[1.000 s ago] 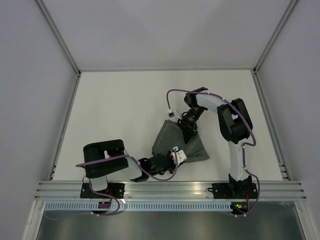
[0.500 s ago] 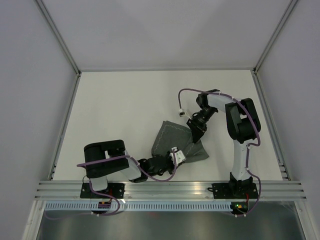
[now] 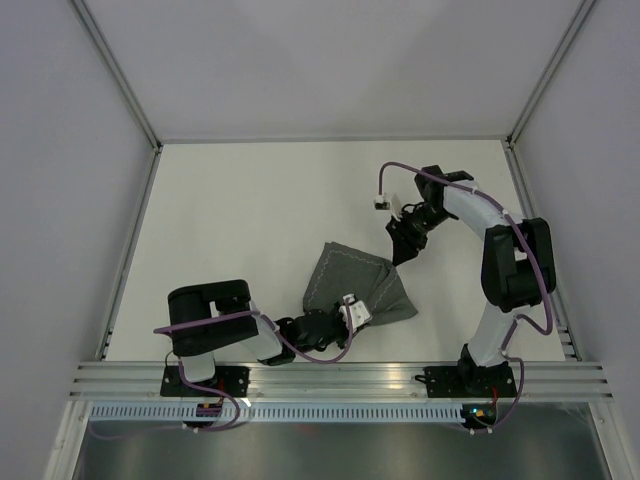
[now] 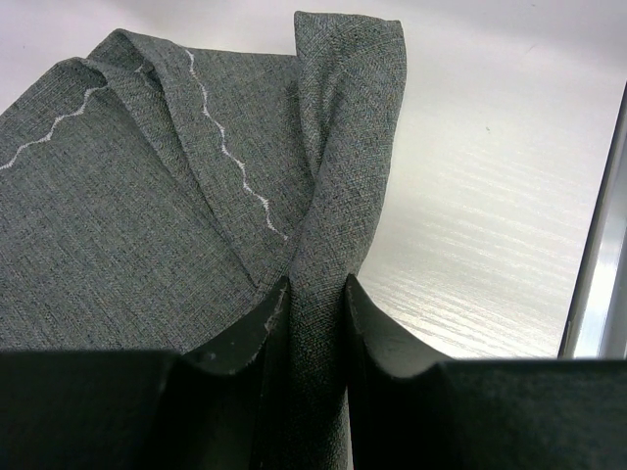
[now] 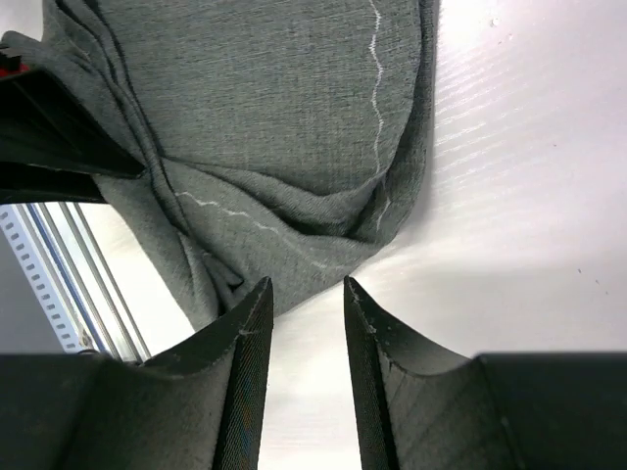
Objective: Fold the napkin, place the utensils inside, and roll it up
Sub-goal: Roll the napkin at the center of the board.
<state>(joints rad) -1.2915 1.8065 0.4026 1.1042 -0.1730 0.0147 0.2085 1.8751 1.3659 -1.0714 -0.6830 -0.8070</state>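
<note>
The dark grey napkin (image 3: pixel 345 278) lies bunched in a rough triangle on the white table, near the front. My left gripper (image 3: pixel 357 309) reaches in low from the left. It is shut on a raised fold of the napkin (image 4: pixel 147 196), and the cloth fills the gap between its fingertips (image 4: pixel 315 291). My right gripper (image 3: pixel 403 248) hovers just past the napkin's far right corner. In its own view it stands open (image 5: pixel 306 286) with only bare table between the fingers. The napkin's (image 5: pixel 274 98) wavy stitched hem lies just beyond those tips. The utensils are out of view.
An aluminium rail (image 3: pixel 340 378) runs along the near edge, and it also shows as a rail (image 4: pixel 600 245) beside the left gripper. White walls and frame posts (image 3: pixel 130 100) enclose the table (image 3: pixel 250 200). The left arm's black body (image 5: pixel 49 137) sits close to the napkin.
My right arm has drawn back from on top of the napkin, up and to the right. Its gripper now stands clear of the cloth. The left gripper has kept its hold.
</note>
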